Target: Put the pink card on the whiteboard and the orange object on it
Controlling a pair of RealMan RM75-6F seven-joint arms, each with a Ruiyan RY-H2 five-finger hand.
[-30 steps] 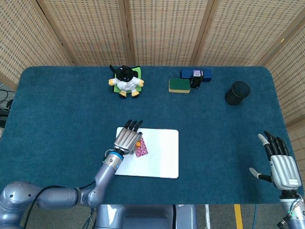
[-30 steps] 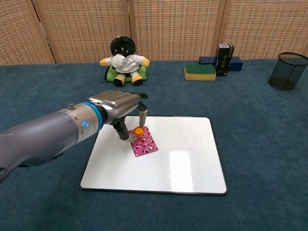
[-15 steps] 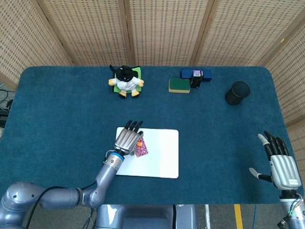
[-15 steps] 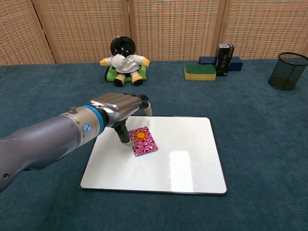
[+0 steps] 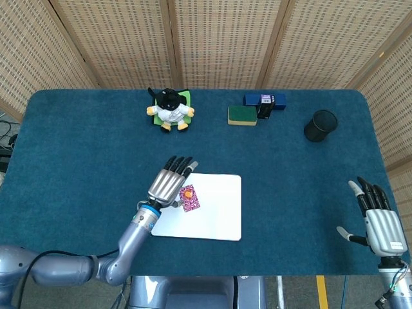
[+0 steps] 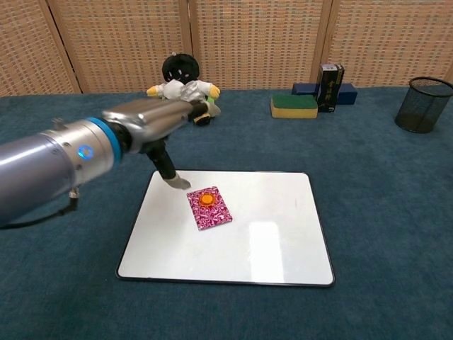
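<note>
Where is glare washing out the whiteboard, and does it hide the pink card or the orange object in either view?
Chest view: a bright patch of glare sits on the whiteboard right of and below the pink card; card and orange object stay sharp. Head view: the board's right half looks washed brighter, yet the card shows clearly; the left hand looks sharp there.

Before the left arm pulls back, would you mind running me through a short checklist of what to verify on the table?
1. Patterned pink card lies flat on the white rectangular whiteboard: ok.
2. Small round orange object sits on the card: ok.
3. Left hand holds nothing, fingers spread above the board's far left corner: ok.
4. Thumb tip clear of the board surface: cannot tell.
5. Right hand open, off to the side of the board: ok.
6. Black-and-white plush toy just behind the left hand, clear of its path: cannot tell.
</note>
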